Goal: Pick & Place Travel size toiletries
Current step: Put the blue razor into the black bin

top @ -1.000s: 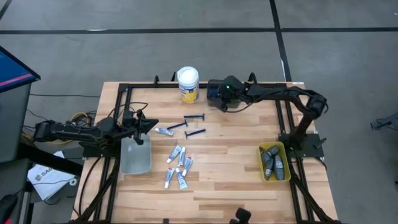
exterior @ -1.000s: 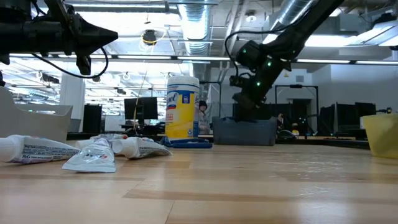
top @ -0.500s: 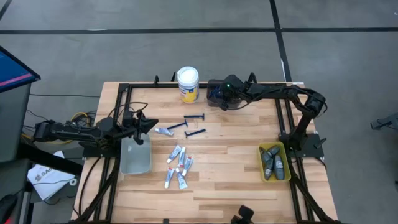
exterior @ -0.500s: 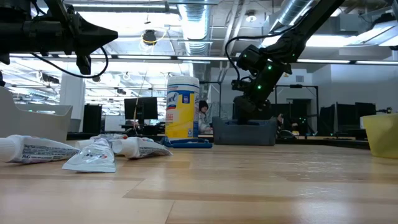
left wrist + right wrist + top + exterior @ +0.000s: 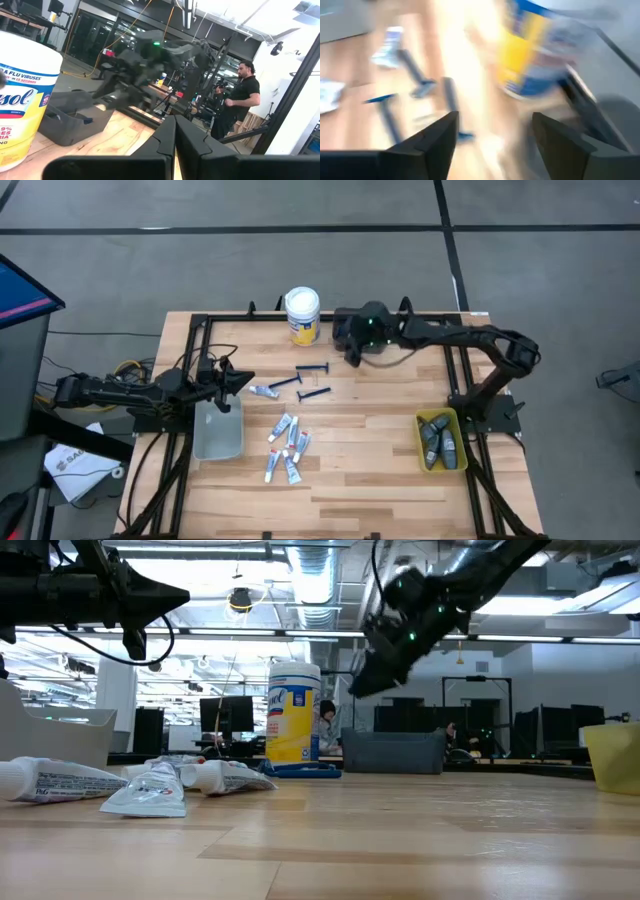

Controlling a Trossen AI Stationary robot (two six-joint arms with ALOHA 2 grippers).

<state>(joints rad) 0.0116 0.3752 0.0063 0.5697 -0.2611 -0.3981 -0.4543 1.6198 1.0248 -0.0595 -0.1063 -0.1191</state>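
Observation:
Three dark-blue razors (image 5: 313, 370) (image 5: 285, 382) (image 5: 314, 393) lie flat mid-table. Several white-and-blue tubes (image 5: 286, 448) lie nearer the front, with one more tube (image 5: 263, 391) beside the razors. Dark grey pods (image 5: 440, 440) fill the yellow tray (image 5: 421, 448) at the right. My right gripper (image 5: 495, 145) is open and empty. It hangs above the near edge of the dark tray (image 5: 395, 752) at the far middle, tipped toward the razors. My left gripper (image 5: 243, 379) is shut and empty, hovering over the far end of the clear tray (image 5: 218, 435).
A white-lidded yellow jar (image 5: 302, 315) stands at the far edge, just left of the dark tray. A black frame (image 5: 200, 330) runs around the tabletop. Bare wood lies between the tubes and the yellow tray. A person (image 5: 242, 100) stands in the room beyond the table.
My right gripper has risen from the dark tray and swung toward the table's left and near side, tipping toward the razors. My left arm and the things on the table have kept still.

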